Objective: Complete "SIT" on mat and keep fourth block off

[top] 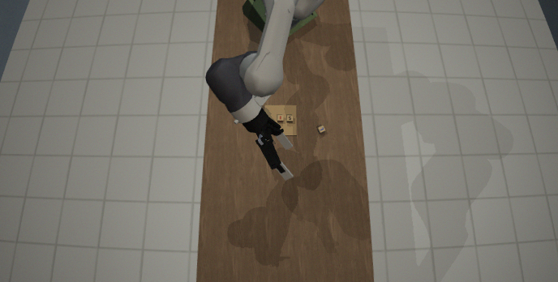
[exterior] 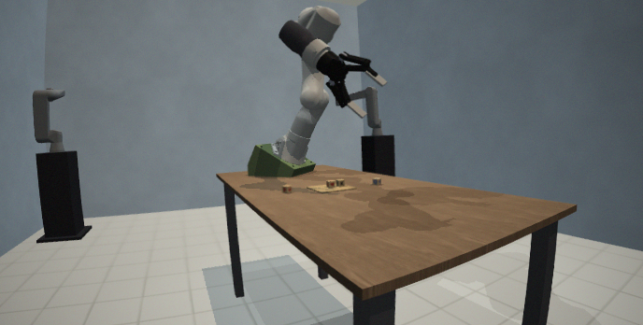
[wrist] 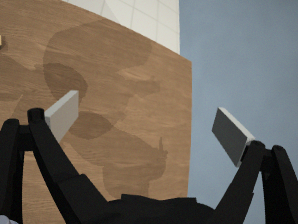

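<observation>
Gripper [exterior: 363, 88]: raised high above the table, fingers spread wide, nothing between them; the wrist view shows only the left pad over bare wood.

Mat [top: 290, 130]: tan square near the middle of the table [top: 243, 211], flat, well inside both long edges.

Block with red "I" [top: 280, 118] and block with dark "S" [top: 289, 118]: side by side on the mat, touching or nearly so. Bare mat lies beside the I block, partly hidden under the wrist in the top view.

Block with blue marking [top: 321, 129]: off the mat, apart from its edge.

Block with red marking [exterior: 287, 189]: off the mat on the opposite side, near the table's long edge; letter too small to read.
</observation>
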`<state>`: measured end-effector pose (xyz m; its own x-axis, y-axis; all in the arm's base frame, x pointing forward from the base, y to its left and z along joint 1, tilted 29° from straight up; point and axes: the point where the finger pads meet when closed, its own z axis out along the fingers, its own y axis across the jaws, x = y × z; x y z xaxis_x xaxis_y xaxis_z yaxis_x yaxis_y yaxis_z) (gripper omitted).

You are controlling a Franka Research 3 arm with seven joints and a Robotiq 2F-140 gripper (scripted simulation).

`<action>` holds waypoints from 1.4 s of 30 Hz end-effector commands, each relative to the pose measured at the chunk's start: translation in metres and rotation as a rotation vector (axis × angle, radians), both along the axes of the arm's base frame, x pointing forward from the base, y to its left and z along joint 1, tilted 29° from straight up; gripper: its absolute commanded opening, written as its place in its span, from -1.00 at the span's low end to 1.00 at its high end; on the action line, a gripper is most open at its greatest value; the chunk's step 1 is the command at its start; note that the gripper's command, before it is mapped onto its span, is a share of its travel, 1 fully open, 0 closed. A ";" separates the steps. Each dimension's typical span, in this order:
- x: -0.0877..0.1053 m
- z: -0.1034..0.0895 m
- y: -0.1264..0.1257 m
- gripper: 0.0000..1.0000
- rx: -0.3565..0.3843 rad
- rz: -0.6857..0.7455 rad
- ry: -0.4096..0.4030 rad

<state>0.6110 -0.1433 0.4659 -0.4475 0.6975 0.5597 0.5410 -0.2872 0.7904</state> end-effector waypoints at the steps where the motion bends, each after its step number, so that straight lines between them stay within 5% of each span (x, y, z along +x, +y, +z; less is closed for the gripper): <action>1: -0.006 -0.025 0.049 1.00 0.026 0.005 0.136; 10: -0.035 -0.096 0.142 1.00 -0.060 0.055 0.329; 12: -0.035 -0.096 0.142 1.00 -0.060 0.055 0.329; 13: -0.045 -0.117 0.161 1.00 -0.084 0.063 0.380; 24: -0.102 -0.218 0.223 1.00 -0.190 0.081 0.602; 42: -0.107 -0.225 0.226 1.00 -0.197 0.082 0.617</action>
